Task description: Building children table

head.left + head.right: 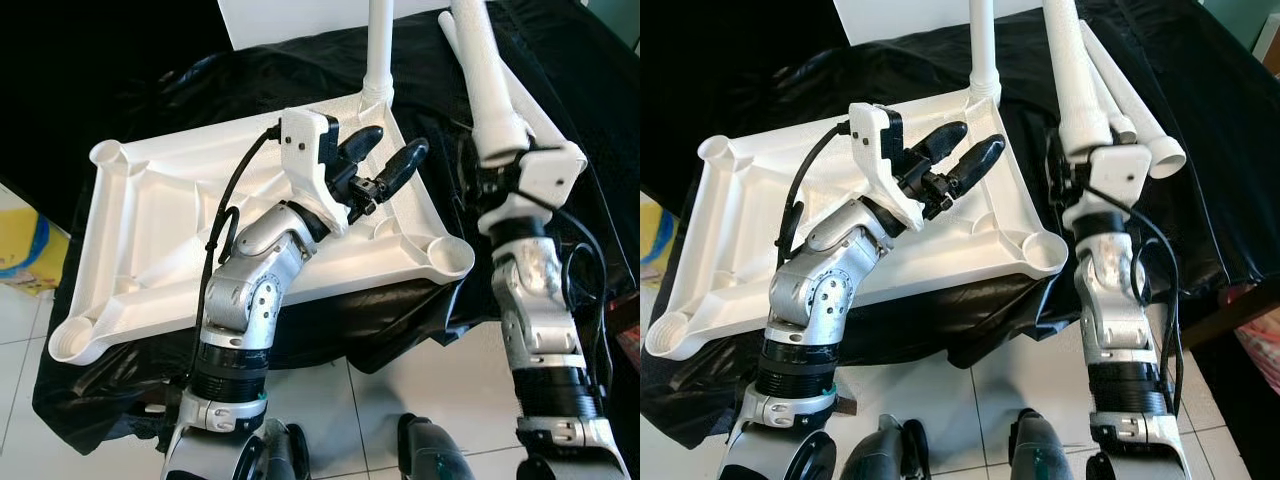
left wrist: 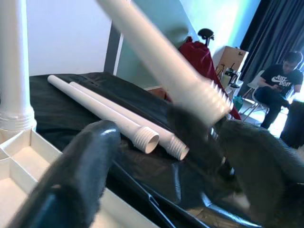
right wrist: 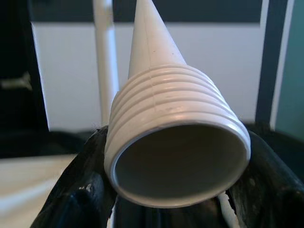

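Observation:
A white plastic table top [image 1: 150,215] lies upside down on a black cloth [image 1: 400,340]. One white leg [image 1: 379,50] stands in its far right corner socket. My left gripper [image 1: 398,142] hovers open over the right part of the table top, holding nothing. My right gripper [image 3: 178,156] is shut on another white leg [image 1: 486,70], held aslant just right of the table top. That leg's threaded end [image 3: 175,142] points back at the wrist. The near right socket [image 1: 447,258] holds no leg.
Two more white legs [image 1: 1135,110] lie on the cloth to the right, threaded ends toward me. A yellow object [image 1: 20,245] sits on the tiled floor [image 1: 380,410] at left. A person [image 2: 278,85] sits far off in the left wrist view.

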`<state>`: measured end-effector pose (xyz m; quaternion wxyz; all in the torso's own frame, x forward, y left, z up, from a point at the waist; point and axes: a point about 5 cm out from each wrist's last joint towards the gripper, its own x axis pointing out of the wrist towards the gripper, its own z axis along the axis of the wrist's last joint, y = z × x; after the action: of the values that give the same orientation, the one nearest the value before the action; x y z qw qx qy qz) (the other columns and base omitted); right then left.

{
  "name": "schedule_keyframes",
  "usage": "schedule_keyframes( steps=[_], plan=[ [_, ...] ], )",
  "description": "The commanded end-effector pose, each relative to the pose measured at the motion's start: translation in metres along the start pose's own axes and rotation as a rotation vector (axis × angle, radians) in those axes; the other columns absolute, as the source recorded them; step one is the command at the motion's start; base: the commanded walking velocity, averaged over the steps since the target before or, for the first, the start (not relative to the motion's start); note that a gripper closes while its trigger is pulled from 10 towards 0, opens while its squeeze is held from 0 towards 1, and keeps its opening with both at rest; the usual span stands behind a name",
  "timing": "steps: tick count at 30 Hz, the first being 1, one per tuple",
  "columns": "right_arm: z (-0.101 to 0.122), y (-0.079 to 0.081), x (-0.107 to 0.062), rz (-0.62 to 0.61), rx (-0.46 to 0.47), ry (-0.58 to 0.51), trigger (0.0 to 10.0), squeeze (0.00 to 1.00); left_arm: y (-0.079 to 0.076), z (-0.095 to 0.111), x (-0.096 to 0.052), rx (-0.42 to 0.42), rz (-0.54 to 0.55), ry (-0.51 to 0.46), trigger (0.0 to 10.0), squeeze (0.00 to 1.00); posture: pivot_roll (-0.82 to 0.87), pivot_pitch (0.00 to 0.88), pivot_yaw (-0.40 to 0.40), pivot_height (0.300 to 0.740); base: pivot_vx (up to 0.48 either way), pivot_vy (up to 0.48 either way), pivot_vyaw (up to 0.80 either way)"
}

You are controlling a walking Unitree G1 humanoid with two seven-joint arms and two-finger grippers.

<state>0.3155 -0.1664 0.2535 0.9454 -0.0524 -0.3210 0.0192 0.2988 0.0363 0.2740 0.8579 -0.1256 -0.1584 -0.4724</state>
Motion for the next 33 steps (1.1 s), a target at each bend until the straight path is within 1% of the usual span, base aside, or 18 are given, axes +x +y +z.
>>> schedule_keyframes(
  steps=[1, 2, 3, 5, 6, 8, 9, 10, 12, 13, 16, 22, 24, 28, 29, 31, 32, 33],
  plan=[
    [0.011, 0.006, 0.006, 0.033, -0.005, -0.068, 10.0, 0.00, -0.006, 0.004, 0.003, 0.013, -0.135, -0.016, 10.0, 1.00, -0.17, 0.104, 0.121, 0.740, 0.000, 0.000, 0.00],
    [0.011, 0.006, 0.006, 0.033, -0.005, -0.068, 10.0, 0.00, -0.006, 0.004, 0.003, 0.013, -0.135, -0.016, 10.0, 1.00, -0.17, 0.104, 0.121, 0.740, 0.000, 0.000, 0.00],
    [0.013, 0.008, 0.011, 0.039, -0.002, -0.086, 10.0, 0.00, -0.006, 0.005, 0.005, 0.011, -0.143, -0.021, 10.0, 0.85, -0.17, 0.102, 0.123, 0.740, 0.000, 0.000, 0.00],
    [0.013, 0.008, 0.011, 0.039, -0.002, -0.086, 10.0, 0.00, -0.006, 0.005, 0.005, 0.011, -0.143, -0.021, 10.0, 0.85, -0.17, 0.102, 0.123, 0.740, 0.000, 0.000, 0.00],
    [0.018, 0.010, 0.018, 0.041, -0.001, -0.113, 10.0, 0.00, -0.005, 0.006, 0.007, 0.014, -0.159, -0.015, 10.0, 0.00, -0.17, 0.094, 0.129, 0.740, 0.000, 0.000, 0.00],
    [0.018, 0.010, 0.018, 0.041, -0.001, -0.113, 10.0, 0.00, -0.005, 0.006, 0.007, 0.014, -0.159, -0.015, 10.0, 0.00, -0.17, 0.094, 0.129, 0.740, 0.000, 0.000, 0.00],
    [0.027, 0.013, 0.025, 0.047, -0.010, -0.162, 10.0, 0.00, -0.002, 0.010, 0.010, -0.009, -0.173, -0.021, 10.0, 0.00, -0.18, 0.083, 0.138, 0.740, 0.000, 0.000, 0.00],
    [0.027, 0.013, 0.025, 0.047, -0.010, -0.162, 10.0, 0.00, -0.002, 0.010, 0.010, -0.009, -0.173, -0.021, 10.0, 0.00, -0.18, 0.083, 0.138, 0.740, 0.000, 0.000, 0.00],
    [0.042, 0.018, 0.034, 0.064, -0.016, -0.238, 10.0, 0.00, 0.006, 0.021, 0.012, -0.081, -0.203, -0.038, 10.0, 0.00, -0.18, 0.074, 0.142, 0.740, 0.000, 0.000, 0.00],
    [0.042, 0.018, 0.034, 0.064, -0.016, -0.238, 10.0, 0.00, 0.006, 0.021, 0.012, -0.081, -0.203, -0.038, 10.0, 0.00, -0.18, 0.074, 0.142, 0.740, 0.000, 0.000, 0.00],
    [0.051, 0.021, 0.037, 0.095, -0.010, -0.284, 10.0, 0.00, 0.018, 0.036, 0.011, -0.170, -0.242, -0.085, 10.0, 0.00, -0.18, 0.070, 0.141, 0.740, 0.000, 0.000, 0.00],
    [0.051, 0.022, 0.034, 0.137, -0.018, -0.286, 10.0, 0.00, 0.032, 0.045, 0.010, -0.221, -0.233, -0.113, 10.0, 0.00, -0.19, 0.069, 0.138, 0.740, 0.000, 0.000, 0.00],
    [0.051, 0.022, 0.034, 0.137, -0.018, -0.286, 10.0, 0.00, 0.032, 0.045, 0.010, -0.221, -0.233, -0.113, 10.0, 0.00, -0.19, 0.069, 0.138, 0.740, 0.000, 0.000, 0.00],
    [0.040, 0.025, 0.024, 0.210, -0.035, -0.237, 10.0, 0.00, 0.044, 0.060, 0.012, -0.319, -0.266, -0.165, 10.0, 0.00, -0.19, 0.071, 0.133, 0.740, 0.000, 0.000, 0.00],
    [0.040, 0.025, 0.024, 0.210, -0.035, -0.237, 10.0, 0.00, 0.044, 0.060, 0.012, -0.319, -0.266, -0.165, 10.0, 0.00, -0.19, 0.071, 0.133, 0.740, 0.000, 0.000, 0.00],
    [0.034, 0.027, 0.018, 0.242, -0.042, -0.211, 10.0, 0.00, 0.048, 0.063, 0.013, -0.390, -0.287, -0.178, 10.0, 0.00, -0.19, 0.074, 0.130, 0.740, 0.000, 0.000, 0.00],
    [0.031, 0.028, 0.014, 0.261, -0.044, -0.197, 10.0, 0.00, 0.050, 0.062, 0.014, -0.395, -0.287, -0.169, 10.0, 1.00, -0.19, 0.081, 0.130, 0.740, 0.000, 0.000, 0.00],
    [0.031, 0.028, 0.014, 0.261, -0.044, -0.197, 10.0, 0.00, 0.050, 0.062, 0.014, -0.395, -0.287, -0.169, 10.0, 1.00, -0.19, 0.081, 0.130, 0.740, 0.000, 0.000, 0.00]
  ],
)
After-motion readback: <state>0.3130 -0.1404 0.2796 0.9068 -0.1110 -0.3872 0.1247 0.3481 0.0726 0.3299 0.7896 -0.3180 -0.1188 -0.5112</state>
